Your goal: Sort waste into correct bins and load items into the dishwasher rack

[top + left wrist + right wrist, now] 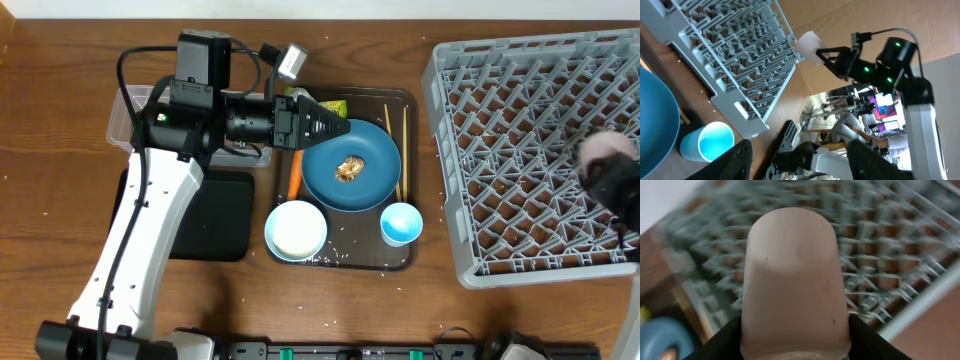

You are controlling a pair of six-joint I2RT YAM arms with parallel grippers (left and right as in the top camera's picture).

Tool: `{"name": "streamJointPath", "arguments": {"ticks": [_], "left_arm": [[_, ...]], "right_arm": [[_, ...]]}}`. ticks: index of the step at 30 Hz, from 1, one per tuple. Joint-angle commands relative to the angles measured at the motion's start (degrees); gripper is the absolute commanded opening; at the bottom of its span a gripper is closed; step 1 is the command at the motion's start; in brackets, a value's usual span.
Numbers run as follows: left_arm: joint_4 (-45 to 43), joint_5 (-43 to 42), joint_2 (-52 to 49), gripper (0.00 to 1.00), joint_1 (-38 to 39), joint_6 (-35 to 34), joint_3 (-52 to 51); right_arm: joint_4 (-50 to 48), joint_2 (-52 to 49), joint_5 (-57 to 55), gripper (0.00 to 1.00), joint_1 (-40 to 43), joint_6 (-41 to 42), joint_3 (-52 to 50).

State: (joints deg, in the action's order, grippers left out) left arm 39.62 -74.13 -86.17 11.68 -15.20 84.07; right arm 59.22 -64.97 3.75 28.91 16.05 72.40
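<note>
Overhead looks straight down on the brown wooden worktop (60, 120). Left wrist looks low and tilted across it; right wrist sits close above the large grey plastic lattice crate (880, 255), shared by all three.

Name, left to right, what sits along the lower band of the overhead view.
black tray → pale-blue bowl → blue cup → grey dishwasher rack

Brown serving tray (412, 140): rectangular, rounded corners, raised rim, mid-scene on wooden table (60, 80). Blurred lit screen (885, 105) beyond the table's edge.
</note>
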Motion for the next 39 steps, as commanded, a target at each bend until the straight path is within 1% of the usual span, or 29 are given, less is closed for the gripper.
{"name": "streamJointPath", "arguments": {"ticks": [1,3,8,12,17,18,20,21,24,25,27,29,32,33,35,39], "left_arm": [[0.66,0.22,0.24,0.62,-0.15,-0.09,0.26],[0.66,0.24,0.24,0.62,-0.15,-0.09,0.26],[1.01,0.24,0.24,0.62,-0.13,-0.09,0.26],[1.29,0.24,0.24,0.62,-0.13,-0.09,0.26],[1.27,0.26,0.24,0.62,-0.13,0.15,0.26],[1.27,0.33,0.24,0.62,-0.13,0.15,0.26],[1.29,0.35,0.24,0.62,-0.09,0.13,0.26],[1.42,0.39,0.24,0.62,0.04,0.15,0.26],[2.01,2.64,0.26,0.62,0.79,0.31,0.26],[2.67,4.48,0.37,0.62,1.22,1.03,0.26],[5.20,11.37,0.70,0.62,2.54,3.26,0.26],[8.35,22.12,0.96,0.62,4.61,4.98,0.26],[12.50,39.67,0.85,0.63,9.11,6.69,0.22],[13.33,44.98,0.76,0.64,10.75,6.71,0.07],[13.97,53.00,0.50,0.66,14.43,6.69,-0.70],[12.79,57.53,-0.42,0.66,20.46,6.62,-2.84]], "right_arm": [[0.22,-4.20,-0.52,0.40,4.31,4.20,1.05],[1.05,-7.34,1.27,0.41,6.34,4.35,1.05],[1.42,-13.38,1.62,0.42,10.67,4.76,1.05],[1.42,-17.05,4.07,0.41,13.77,4.76,1.05],[-0.55,-20.87,7.67,0.42,14.93,4.94,1.05],[-0.83,-21.46,8.46,0.44,14.95,4.94,1.05],[-0.87,-22.25,9.35,0.52,14.95,4.94,1.05],[-0.42,-22.32,9.99,0.62,14.95,4.94,1.05],[0.15,-21.53,10.16,0.70,14.95,4.94,1.44],[0.68,-20.98,10.40,0.70,14.95,4.94,1.95],[1.79,-19.39,11.50,0.73,14.95,4.94,3.21],[2.03,-17.33,15.06,0.73,14.95,4.44,4.59],[0.55,-13.66,25.35,0.74,14.34,0.94,5.90],[0.15,-12.31,26.88,0.75,13.86,0.72,6.21],[-0.66,-9.92,27.93,0.78,12.63,0.02,6.47],[-1.29,-6.36,28.74,0.80,9.77,-2.29,6.47]]}}
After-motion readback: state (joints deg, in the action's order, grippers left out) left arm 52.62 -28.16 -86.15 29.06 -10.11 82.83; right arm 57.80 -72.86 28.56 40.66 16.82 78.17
